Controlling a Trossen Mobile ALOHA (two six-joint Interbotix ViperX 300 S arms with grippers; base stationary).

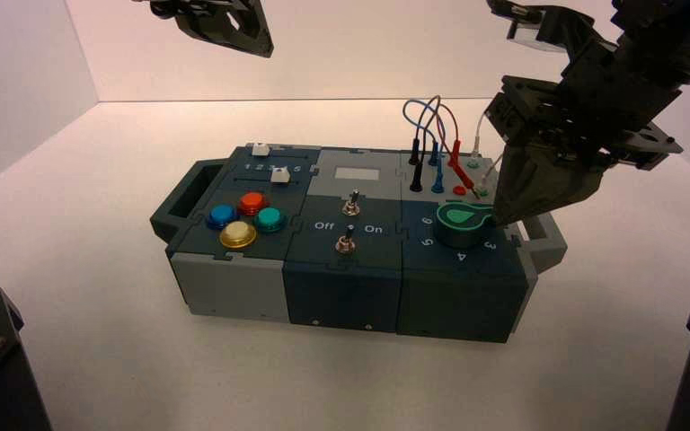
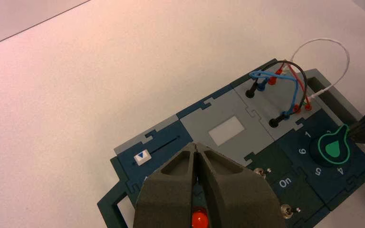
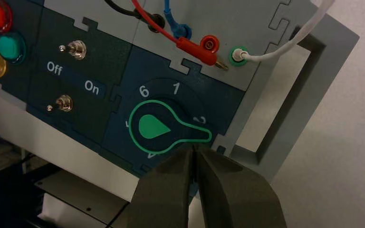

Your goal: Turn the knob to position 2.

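Right pincer [image 3: 193, 148] was closed, empty, just beside the tip of the green-topped knob [image 3: 154, 127], on the near right part of the box [image 1: 341, 292]. Tip lay between the 2 [image 3: 199, 119] and 3, nearer the 2; contact could not be confirmed. Left pincer [image 2: 196, 146], also closed, was parked beyond the box's far left. Judged remaining: a short push of the tip towards the far side. Risks: smooth fingers could slide over the rounded tip if set too high, leaving it short; too long a push could carry it past 2 towards 1. Overshooting the far side could also snag the red plug [image 3: 197, 51], its metal pin exposed, or the white wire [image 3: 290, 45].
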